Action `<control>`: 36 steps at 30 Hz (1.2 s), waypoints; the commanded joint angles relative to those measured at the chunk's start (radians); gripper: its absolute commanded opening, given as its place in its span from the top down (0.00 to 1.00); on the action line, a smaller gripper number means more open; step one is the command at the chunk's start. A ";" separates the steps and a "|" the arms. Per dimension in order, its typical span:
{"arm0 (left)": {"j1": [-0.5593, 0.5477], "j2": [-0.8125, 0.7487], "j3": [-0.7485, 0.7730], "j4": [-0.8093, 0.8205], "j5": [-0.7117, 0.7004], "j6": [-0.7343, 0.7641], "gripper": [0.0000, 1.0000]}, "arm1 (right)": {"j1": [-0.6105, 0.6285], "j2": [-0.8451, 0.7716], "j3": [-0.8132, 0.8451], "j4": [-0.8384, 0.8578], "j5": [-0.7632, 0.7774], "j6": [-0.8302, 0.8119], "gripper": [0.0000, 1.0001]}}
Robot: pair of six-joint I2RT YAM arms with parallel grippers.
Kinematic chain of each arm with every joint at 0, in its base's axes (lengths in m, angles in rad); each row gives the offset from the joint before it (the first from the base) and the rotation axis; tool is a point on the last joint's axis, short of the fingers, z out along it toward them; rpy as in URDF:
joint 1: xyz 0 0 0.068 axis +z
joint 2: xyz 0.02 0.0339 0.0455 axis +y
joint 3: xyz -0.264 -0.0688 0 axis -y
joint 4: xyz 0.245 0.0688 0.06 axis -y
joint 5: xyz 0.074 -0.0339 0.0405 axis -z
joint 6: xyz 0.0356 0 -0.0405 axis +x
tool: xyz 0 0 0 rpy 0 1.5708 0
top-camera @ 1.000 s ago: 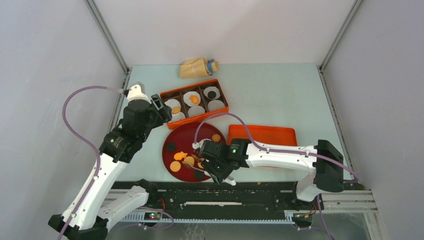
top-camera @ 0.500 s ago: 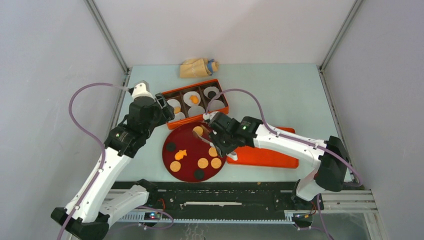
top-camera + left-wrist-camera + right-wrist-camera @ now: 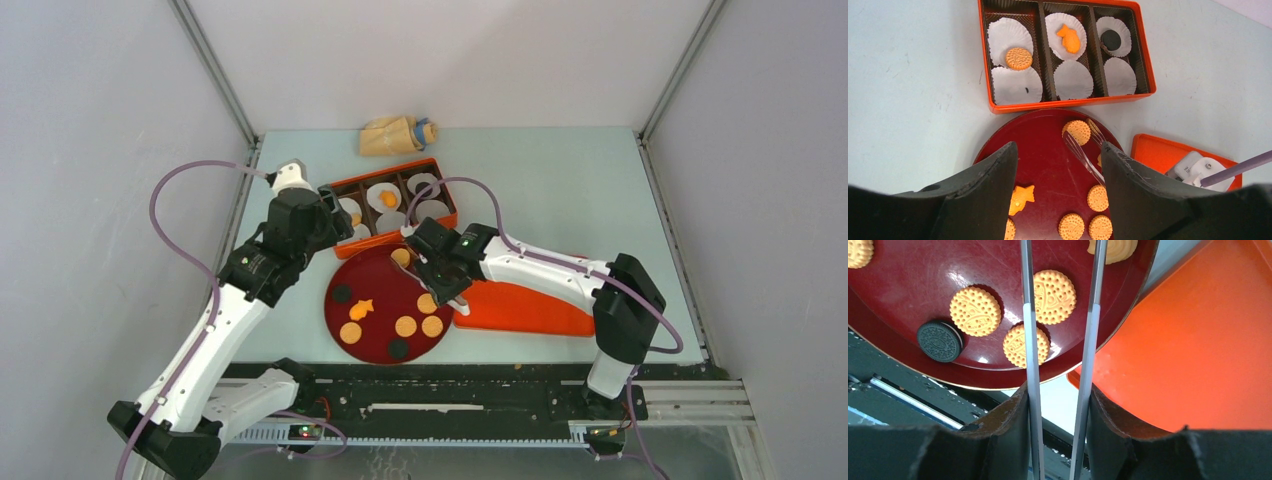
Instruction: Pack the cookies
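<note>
Several tan cookies [image 3: 405, 326], two dark ones [image 3: 398, 348] and an orange fish-shaped one [image 3: 361, 310] lie on the dark red plate [image 3: 385, 285]. My right gripper [image 3: 450, 292] [image 3: 1058, 395] is shut on metal tongs [image 3: 1029, 315]. The tongs' tips stand either side of a tan cookie [image 3: 1078, 131] over the plate's far edge. The orange box [image 3: 1143, 60] holds a tan cookie [image 3: 1018, 58], a fish cookie [image 3: 1068, 38] and a dark one [image 3: 1110, 39] in paper liners. My left gripper [image 3: 338, 222] [image 3: 1058, 150] hangs open by the orange box's left end.
The box's orange lid [image 3: 530, 305] lies right of the plate, partly under my right arm. A tan pouch [image 3: 397, 135] lies at the back of the table. Three liners [image 3: 1073, 79] in the box's near row hold nothing. The black rail [image 3: 908, 390] runs just below the plate.
My right arm swung the tongs from the plate's near edge up to its far edge, a tan cookie moving with them. The left arm shifted slightly toward the box.
</note>
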State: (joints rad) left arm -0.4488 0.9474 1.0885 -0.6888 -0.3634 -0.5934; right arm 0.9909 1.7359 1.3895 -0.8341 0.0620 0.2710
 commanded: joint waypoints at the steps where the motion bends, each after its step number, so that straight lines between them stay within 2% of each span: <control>1: 0.005 -0.012 0.023 0.034 -0.017 0.020 0.33 | 0.006 -0.015 0.069 0.020 0.006 -0.025 0.57; 10: 0.005 -0.018 0.027 0.034 -0.011 0.021 0.33 | 0.007 -0.007 0.136 -0.023 0.027 -0.038 0.56; 15: 0.005 -0.020 0.021 0.035 -0.009 0.021 0.33 | 0.001 0.007 0.146 -0.031 0.030 -0.042 0.50; 23: 0.005 -0.026 0.008 0.037 -0.006 0.024 0.33 | 0.006 0.027 0.143 -0.036 -0.007 -0.038 0.50; 36: 0.005 -0.039 0.011 0.038 -0.013 0.026 0.33 | -0.004 0.023 0.101 -0.032 0.028 -0.003 0.51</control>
State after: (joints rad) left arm -0.4488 0.9340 1.0885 -0.6746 -0.3626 -0.5907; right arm 0.9905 1.7905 1.4960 -0.8806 0.0746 0.2520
